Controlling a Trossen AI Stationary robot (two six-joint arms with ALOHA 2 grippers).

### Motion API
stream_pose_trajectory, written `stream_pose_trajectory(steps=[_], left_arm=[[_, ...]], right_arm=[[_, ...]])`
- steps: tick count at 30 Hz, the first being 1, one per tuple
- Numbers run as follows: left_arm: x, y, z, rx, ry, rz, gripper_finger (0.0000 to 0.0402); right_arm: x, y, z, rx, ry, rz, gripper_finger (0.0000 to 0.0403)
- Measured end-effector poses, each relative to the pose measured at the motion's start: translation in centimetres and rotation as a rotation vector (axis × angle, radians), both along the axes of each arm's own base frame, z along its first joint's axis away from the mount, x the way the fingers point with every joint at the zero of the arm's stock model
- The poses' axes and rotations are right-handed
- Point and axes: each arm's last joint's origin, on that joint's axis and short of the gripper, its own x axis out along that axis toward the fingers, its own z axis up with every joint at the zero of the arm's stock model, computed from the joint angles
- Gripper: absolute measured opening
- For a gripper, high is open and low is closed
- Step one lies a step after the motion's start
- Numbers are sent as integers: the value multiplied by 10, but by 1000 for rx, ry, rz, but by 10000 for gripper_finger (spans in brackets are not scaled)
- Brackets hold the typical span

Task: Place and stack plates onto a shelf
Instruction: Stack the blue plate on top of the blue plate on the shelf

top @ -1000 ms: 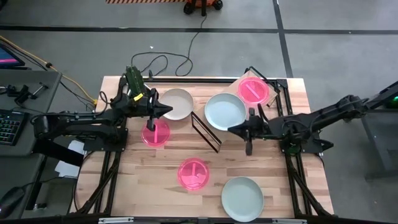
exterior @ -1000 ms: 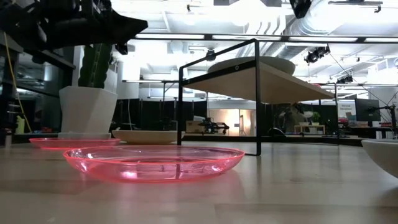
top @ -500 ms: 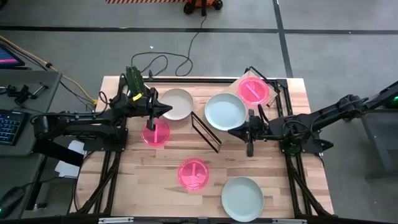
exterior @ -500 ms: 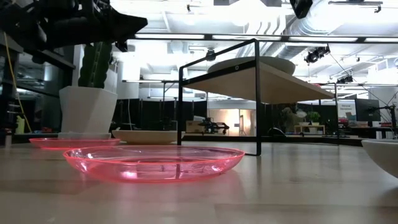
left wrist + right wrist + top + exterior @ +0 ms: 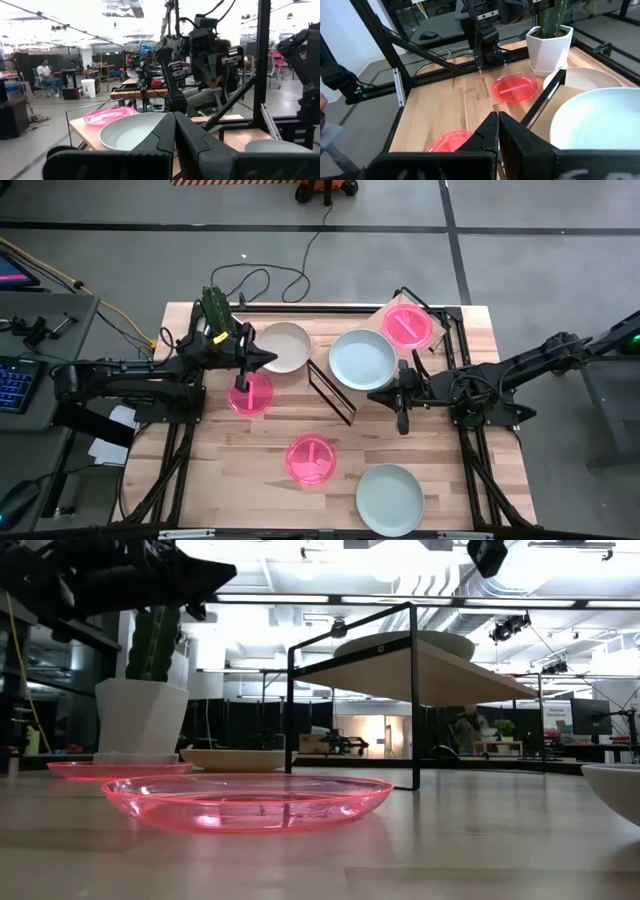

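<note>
The shelf [image 5: 384,312] stands slantwise at the table's far right, its plywood board [image 5: 450,680] on a black frame. A pale grey-green plate [image 5: 362,358] and a pink plate [image 5: 408,325] lie on the board. A cream-white plate [image 5: 283,347], two pink plates [image 5: 250,394] [image 5: 311,458] and another grey-green plate [image 5: 390,498] rest flat on the table. My left gripper [image 5: 268,358] is shut and hovers between the cream plate and the left pink plate. My right gripper [image 5: 374,392] is shut, just near of the shelf's grey-green plate [image 5: 600,117].
A white pot with a green cactus [image 5: 214,310] stands at the far left corner, behind my left arm. The shelf's black frame end [image 5: 331,393] juts toward the table's middle. Bare wood shows in the middle between the plates [image 5: 290,420].
My right gripper has shifted slightly toward the table's near edge and stays shut. The plates and the shelf have kept their places.
</note>
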Motion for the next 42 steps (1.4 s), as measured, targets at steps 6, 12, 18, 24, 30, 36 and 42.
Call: stream_pose_trajectory(steps=[6,12,18,24,30,36,42], left_arm=[[1,-5,1,15,-12,-37,0],[2,-19,5,186,-60,-174,1],[3,-20,7,208,-85,-133,1],[3,-19,6,156,-75,-121,1],[3,-21,4,173,-55,-194,1],[4,-21,2,150,-28,-201,1],[4,-21,1,129,-20,-205,1]], right_arm=[[0,0,0,42,-2,-11,0],[0,3,-3,213,35,41,0],[-8,12,-14,370,168,42,0],[-22,30,-26,528,334,11,0],[-33,52,-40,667,476,-49,0],[-33,69,-65,664,632,-145,0],[-31,78,-97,633,873,-250,0]])
